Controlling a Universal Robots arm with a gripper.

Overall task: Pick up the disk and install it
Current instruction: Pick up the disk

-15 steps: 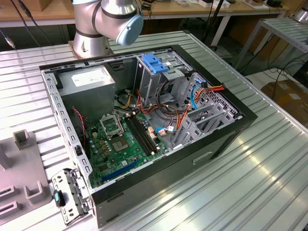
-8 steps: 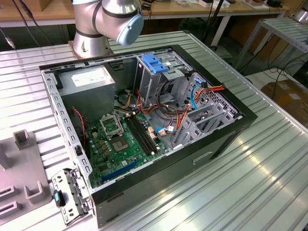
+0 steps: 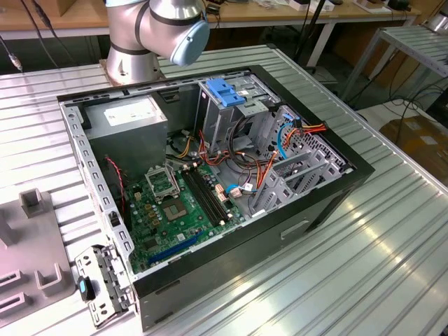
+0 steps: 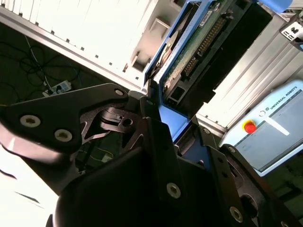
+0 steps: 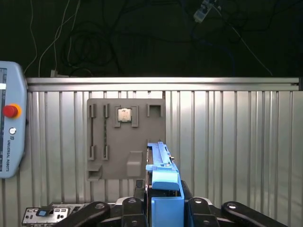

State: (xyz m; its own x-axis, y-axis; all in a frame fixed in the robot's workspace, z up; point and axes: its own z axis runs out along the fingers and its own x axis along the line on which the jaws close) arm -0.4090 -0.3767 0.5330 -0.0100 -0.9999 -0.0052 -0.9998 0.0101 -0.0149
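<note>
My gripper (image 5: 163,201) is shut on the disk (image 5: 160,163), a black drive with bright blue rails and a blue end tab. In the first wrist view the disk stands edge-on between the black fingers (image 5: 138,189), held in the air above the ribbed metal table (image 5: 227,142). The second wrist view shows my gripper (image 4: 176,124) clamped on the blue end, with the disk (image 4: 215,45) stretching away from it, its green circuit board and black body showing. The open computer case (image 3: 329,203) lies on the table, its grey drive cage (image 3: 241,115) topped by a light-blue latch plate (image 3: 225,91).
A grey fixture plate (image 5: 125,151) with a small chip (image 5: 124,115) lies on the table below the disk; it also sits at the exterior view's left (image 3: 28,245). A teach pendant (image 5: 9,127) rests beside it. A metal bracket (image 3: 101,280) leans by the case. The arm's base (image 3: 136,42) stands behind the case.
</note>
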